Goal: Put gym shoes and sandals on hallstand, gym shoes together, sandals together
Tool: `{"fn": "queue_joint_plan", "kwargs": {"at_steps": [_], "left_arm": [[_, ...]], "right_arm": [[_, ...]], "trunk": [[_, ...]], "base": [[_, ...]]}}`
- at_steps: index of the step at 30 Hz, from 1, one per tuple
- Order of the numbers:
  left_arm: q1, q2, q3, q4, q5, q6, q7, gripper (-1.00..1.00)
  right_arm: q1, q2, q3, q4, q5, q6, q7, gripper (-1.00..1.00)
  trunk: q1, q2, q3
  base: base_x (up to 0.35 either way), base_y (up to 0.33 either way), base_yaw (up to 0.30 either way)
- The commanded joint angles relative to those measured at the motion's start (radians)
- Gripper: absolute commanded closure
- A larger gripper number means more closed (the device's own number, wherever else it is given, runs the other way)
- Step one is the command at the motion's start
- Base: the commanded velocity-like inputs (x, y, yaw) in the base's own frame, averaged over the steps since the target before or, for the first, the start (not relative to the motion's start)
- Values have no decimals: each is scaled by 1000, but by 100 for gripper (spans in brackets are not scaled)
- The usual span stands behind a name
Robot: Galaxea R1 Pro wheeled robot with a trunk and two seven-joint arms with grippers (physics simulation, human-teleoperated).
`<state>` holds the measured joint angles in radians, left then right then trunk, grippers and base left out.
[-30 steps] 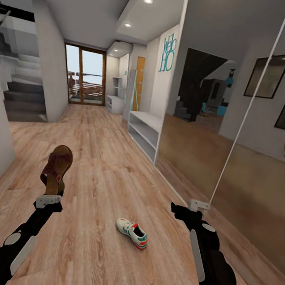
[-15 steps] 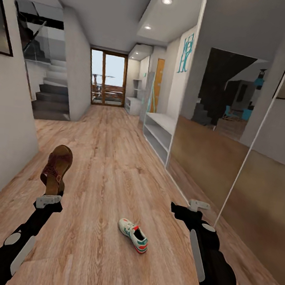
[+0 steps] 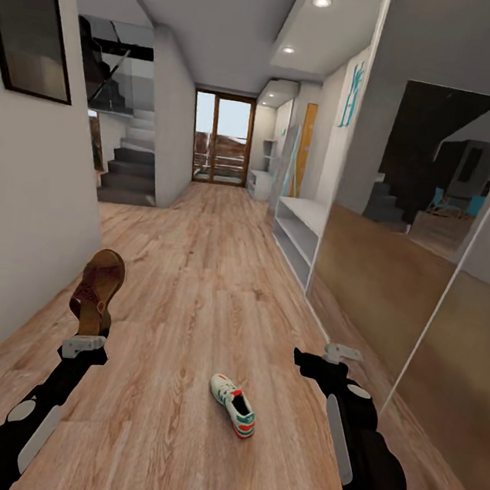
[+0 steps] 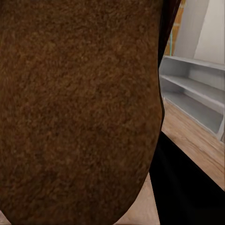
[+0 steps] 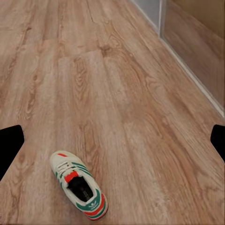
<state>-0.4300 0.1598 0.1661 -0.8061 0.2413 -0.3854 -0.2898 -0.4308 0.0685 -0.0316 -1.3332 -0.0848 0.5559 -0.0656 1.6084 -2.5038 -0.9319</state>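
A sandal [image 3: 97,291] stands upright in the left gripper [image 3: 83,346]; a gym shoe [image 3: 233,405] lies on the corridor floor [image 3: 193,284] between both arms, a shelf unit [image 3: 297,233], possibly the hallstand, ahead right.

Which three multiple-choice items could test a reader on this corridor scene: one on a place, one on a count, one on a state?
1. Where does the gym shoe lie?
A. on the corridor floor between the arms
B. on a shelf
C. in the right gripper

2. How many gym shoes show in the head view?
A. none
B. one
C. three

3. What is the state of the left gripper?
A. open and empty
B. shut on the gym shoe
C. shut on the sandal

Key: 1 A, it rests on the planks; 2 B, one white shoe with green stripes; 3 C, the sandal stands up from that gripper.
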Motion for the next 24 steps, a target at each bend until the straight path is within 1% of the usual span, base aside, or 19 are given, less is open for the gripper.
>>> {"fn": "queue_joint_plan", "kwargs": {"at_steps": [1, 5, 19, 24], "left_arm": [[-1, 0, 1, 1, 10, 0, -8, 100], [-1, 0, 1, 1, 10, 0, -8, 100], [-1, 0, 1, 1, 10, 0, -8, 100], [-1, 0, 1, 1, 10, 0, -8, 100]], "right_arm": [[0, 0, -1, -1, -9, 4, -6, -100], [0, 0, -1, -1, -9, 4, -6, -100], [0, -1, -1, -1, -9, 4, -6, -100], [0, -1, -1, -1, -9, 4, -6, -100]], "trunk": [[0, 0, -1], [0, 0, -3], [0, 0, -7], [0, 0, -9]], "base": [[0, -242, 295], [0, -133, 295], [0, -5, 295], [90, -158, 264]]}}
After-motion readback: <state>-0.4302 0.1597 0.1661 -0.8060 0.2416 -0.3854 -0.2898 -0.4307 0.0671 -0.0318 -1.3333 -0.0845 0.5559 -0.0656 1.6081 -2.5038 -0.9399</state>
